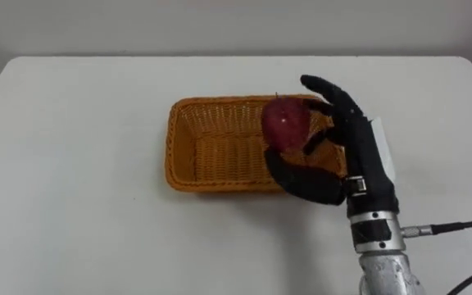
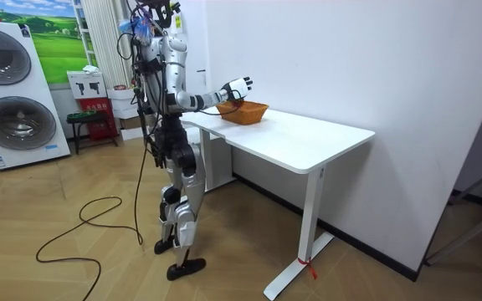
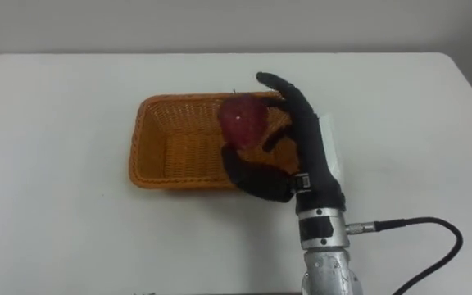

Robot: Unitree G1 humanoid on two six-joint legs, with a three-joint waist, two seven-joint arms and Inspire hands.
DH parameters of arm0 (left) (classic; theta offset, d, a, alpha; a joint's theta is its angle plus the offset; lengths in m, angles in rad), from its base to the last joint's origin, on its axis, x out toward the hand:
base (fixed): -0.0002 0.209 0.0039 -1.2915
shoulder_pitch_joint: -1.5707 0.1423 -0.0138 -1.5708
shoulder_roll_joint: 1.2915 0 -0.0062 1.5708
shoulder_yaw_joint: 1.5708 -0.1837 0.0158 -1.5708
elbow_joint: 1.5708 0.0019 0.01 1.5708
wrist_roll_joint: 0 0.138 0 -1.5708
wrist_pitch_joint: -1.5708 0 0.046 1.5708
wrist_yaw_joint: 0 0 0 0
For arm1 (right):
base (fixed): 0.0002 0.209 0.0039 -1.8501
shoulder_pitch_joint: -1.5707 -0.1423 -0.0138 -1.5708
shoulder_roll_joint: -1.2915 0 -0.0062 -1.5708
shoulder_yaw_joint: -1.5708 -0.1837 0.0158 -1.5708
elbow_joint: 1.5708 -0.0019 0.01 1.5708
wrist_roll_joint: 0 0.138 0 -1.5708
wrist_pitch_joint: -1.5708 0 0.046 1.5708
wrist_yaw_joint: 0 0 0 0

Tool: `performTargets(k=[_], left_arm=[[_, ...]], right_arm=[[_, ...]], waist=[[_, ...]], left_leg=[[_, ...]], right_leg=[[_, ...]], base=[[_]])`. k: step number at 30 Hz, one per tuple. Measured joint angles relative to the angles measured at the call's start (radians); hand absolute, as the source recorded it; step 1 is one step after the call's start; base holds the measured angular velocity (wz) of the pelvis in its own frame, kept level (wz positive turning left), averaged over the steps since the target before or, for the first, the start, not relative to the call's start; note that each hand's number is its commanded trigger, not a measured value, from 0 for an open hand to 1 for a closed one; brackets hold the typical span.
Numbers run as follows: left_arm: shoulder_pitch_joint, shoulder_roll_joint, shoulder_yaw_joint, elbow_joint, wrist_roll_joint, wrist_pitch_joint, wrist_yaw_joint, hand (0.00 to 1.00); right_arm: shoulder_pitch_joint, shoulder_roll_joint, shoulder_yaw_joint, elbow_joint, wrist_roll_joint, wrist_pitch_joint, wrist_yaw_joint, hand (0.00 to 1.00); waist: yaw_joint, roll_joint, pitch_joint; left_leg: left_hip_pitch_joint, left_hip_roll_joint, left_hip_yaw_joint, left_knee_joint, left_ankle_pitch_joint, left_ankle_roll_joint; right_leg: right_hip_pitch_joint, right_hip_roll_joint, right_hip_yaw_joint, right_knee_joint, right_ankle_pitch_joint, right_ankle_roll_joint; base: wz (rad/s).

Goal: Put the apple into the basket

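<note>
Right hand [image 1: 360, 160] is closed partway round the apple [image 1: 285, 123], thumb beneath and fingers behind it. The apple is held clear above the right-hand end of the orange wicker basket [image 1: 188, 156]. The basket rests on the white table [image 1: 72, 164], at whose long side the robot stands.

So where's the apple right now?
In the left eye view the apple is held in the right hand, over the right end of the orange basket on the white table.
</note>
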Motion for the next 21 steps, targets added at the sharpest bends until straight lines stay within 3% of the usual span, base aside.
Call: performTargets(k=[16,21], left_arm=[[0.001,0.001,-0.018,-0.029,0.001,0.017,-0.004,0.0],[0.013,0.0,0.012,-0.029,0.001,0.019,-0.001,0.0]], right_arm=[[0.0,0.0,-0.004,0.003,0.021,0.027,-0.003,0.0],[-0.003,0.002,-0.097,0.003,0.017,0.027,-0.04,0.0]], waist=[[-0.007,0.0,-0.0005],[-0.021,-0.004,-0.0029]], left_leg=[[-0.009,-0.003,-0.026,0.002,0.001,0.0],[-0.004,-0.004,-0.034,0.001,0.001,0.0]], right_leg=[[0.004,-0.002,-0.021,-0.001,0.0,0.0],[0.01,-0.002,-0.021,-0.002,0.0,0.0]], base=[[0.05],[0.06]])
